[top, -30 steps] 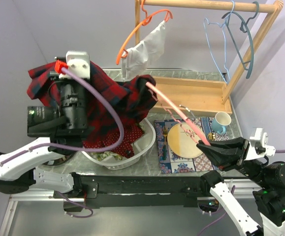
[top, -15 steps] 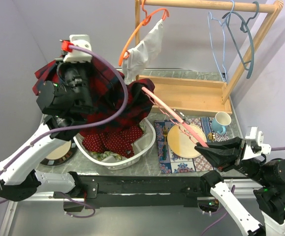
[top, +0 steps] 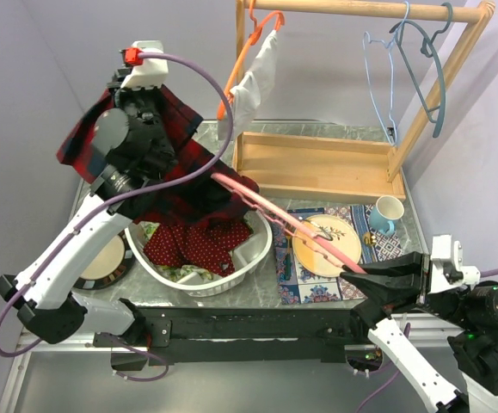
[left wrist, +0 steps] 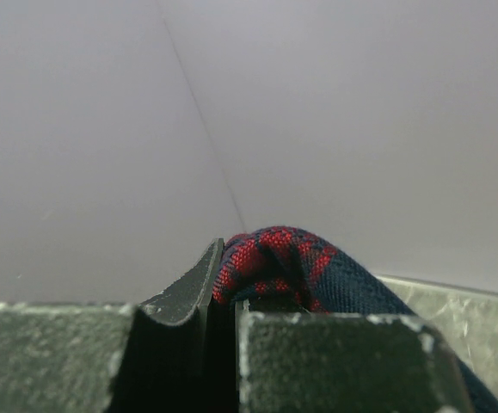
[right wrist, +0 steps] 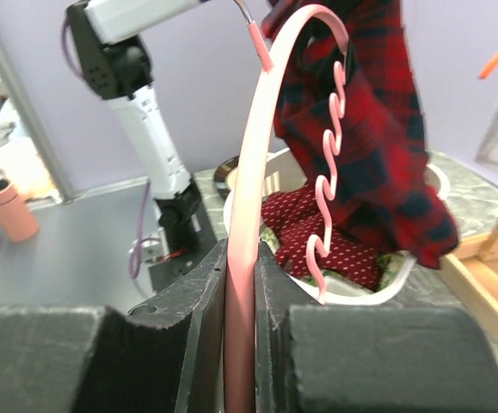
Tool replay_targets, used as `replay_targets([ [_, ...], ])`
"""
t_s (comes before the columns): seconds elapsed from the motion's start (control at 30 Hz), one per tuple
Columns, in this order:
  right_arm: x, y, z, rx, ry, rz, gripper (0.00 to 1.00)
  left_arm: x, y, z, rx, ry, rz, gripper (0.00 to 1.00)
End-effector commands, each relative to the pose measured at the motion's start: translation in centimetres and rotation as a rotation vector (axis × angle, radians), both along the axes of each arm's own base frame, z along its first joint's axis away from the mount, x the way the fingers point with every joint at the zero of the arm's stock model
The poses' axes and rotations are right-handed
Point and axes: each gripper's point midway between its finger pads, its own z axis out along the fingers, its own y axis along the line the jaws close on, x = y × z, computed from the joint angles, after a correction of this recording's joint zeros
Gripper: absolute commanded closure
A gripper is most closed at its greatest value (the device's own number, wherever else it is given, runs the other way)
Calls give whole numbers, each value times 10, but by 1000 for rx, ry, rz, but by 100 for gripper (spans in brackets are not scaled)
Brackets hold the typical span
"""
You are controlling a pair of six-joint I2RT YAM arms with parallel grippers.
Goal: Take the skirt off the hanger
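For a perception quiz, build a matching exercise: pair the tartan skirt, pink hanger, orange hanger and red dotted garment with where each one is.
Things:
1. tartan skirt
2. pink hanger
3. orange hanger
4. red dotted garment

Places:
A. hooked on the wooden rail
B. pinched in the left gripper
C. lying in the white basket
D. clamped in the right gripper

Pairs: 1-B; 2-D; 3-A; 4-C

Left arm (top: 75,243) raised high with left end effector (left wrist: 227,288) pinched shut; right end effector (right wrist: 240,262) clamped, also high, pointing left.
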Motion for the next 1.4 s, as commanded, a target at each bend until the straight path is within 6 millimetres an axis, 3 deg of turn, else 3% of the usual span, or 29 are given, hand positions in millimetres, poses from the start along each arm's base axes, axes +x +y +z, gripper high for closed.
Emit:
replay_targets([
  [0.0, 4, -22, 40, 107, -132, -147, 100, -22, 16, 31, -165, -103, -66, 99],
  [0.23, 30, -48, 48, 193, -93, -353, 100, -48, 32, 49, -222, -155, -140, 99],
  [0.3, 34, -52, 48, 207, -84, -385, 100, -50, 18, 53, -236, -168, -263, 99],
  [0.37, 39, -57, 49, 221, -77, -425, 100, -61, 20, 54, -269, -177, -321, 99],
  [0.6, 43, -62, 51, 237, -74, -457, 100, -108, 51, 91, -333, -286, -397, 99],
  [0.77, 47, -59, 48, 238, -57, -452, 100, -130, 33, 104, -396, -335, -619, 99],
  [1.1, 49, -59, 50, 245, -47, -456, 100, -118, -8, 93, -406, -271, -763, 99],
  [1.23, 53, -58, 48, 240, -39, -462, 100, -117, -17, 99, -434, -278, -808, 99],
  [1.37, 55, -57, 47, 245, -36, -463, 100, -123, -24, 117, -455, -294, -867, 99],
])
